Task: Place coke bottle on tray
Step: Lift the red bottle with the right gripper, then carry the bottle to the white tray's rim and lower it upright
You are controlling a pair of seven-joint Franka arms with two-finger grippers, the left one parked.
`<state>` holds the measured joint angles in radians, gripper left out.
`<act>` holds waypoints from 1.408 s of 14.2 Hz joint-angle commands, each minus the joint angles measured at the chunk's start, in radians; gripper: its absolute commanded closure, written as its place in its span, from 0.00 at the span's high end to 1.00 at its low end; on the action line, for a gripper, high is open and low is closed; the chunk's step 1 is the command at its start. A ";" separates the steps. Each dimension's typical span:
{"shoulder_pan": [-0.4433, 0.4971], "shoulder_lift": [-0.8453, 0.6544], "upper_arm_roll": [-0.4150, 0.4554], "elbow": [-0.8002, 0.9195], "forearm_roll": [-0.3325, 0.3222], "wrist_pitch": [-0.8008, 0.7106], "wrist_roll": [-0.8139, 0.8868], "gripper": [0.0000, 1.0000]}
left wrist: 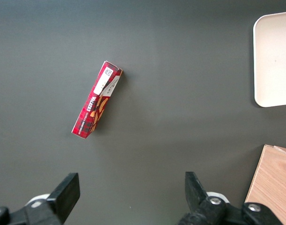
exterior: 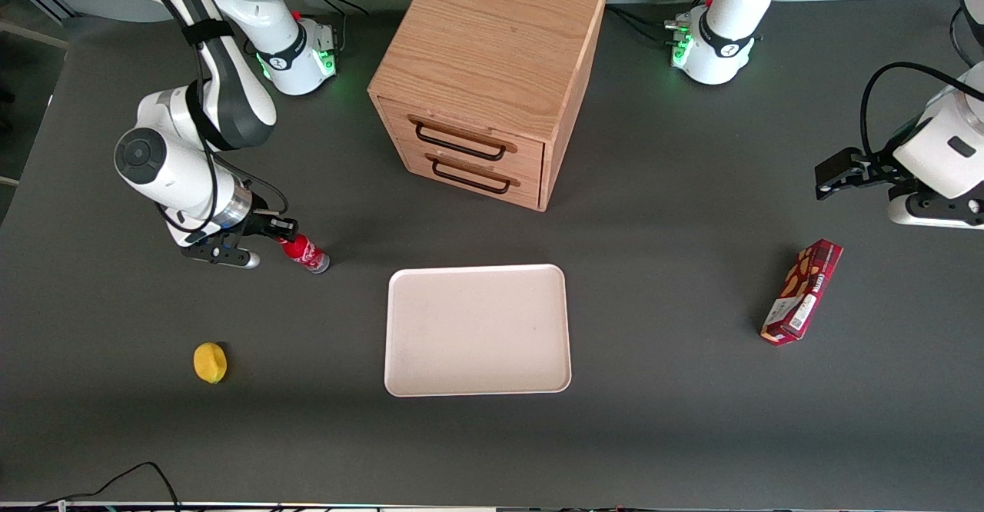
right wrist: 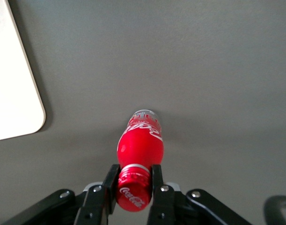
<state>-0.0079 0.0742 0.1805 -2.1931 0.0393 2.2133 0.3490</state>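
The coke bottle (exterior: 304,252) is a small red bottle with a white script label, tilted over the dark table near the working arm's end. My right gripper (exterior: 278,227) is shut on its red cap. In the right wrist view the gripper (right wrist: 133,185) has both black fingers pressed against the cap, and the bottle (right wrist: 140,143) hangs below with its clear bottom toward the table. The cream-white tray (exterior: 477,330) lies flat on the table beside the bottle, toward the table's middle; its rounded corner shows in the right wrist view (right wrist: 16,93).
A wooden two-drawer cabinet (exterior: 488,74) stands farther from the front camera than the tray. A yellow lemon (exterior: 210,362) lies nearer the front camera than the bottle. A dark red snack box (exterior: 802,290) lies toward the parked arm's end.
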 commanded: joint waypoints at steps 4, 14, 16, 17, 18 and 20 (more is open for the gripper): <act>0.006 -0.013 -0.004 0.476 -0.033 -0.511 0.010 0.00; 0.095 0.636 0.230 1.279 -0.165 -0.640 0.630 0.00; 0.112 0.722 0.275 1.279 -0.244 -0.513 0.741 0.00; 0.126 0.755 0.277 1.277 -0.263 -0.460 0.780 0.00; 0.140 0.785 0.277 1.277 -0.275 -0.420 0.809 0.00; 0.163 0.834 0.277 1.276 -0.340 -0.364 0.866 0.00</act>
<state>0.1325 0.8510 0.4412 -0.9903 -0.2313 1.8333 1.1392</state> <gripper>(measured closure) 0.683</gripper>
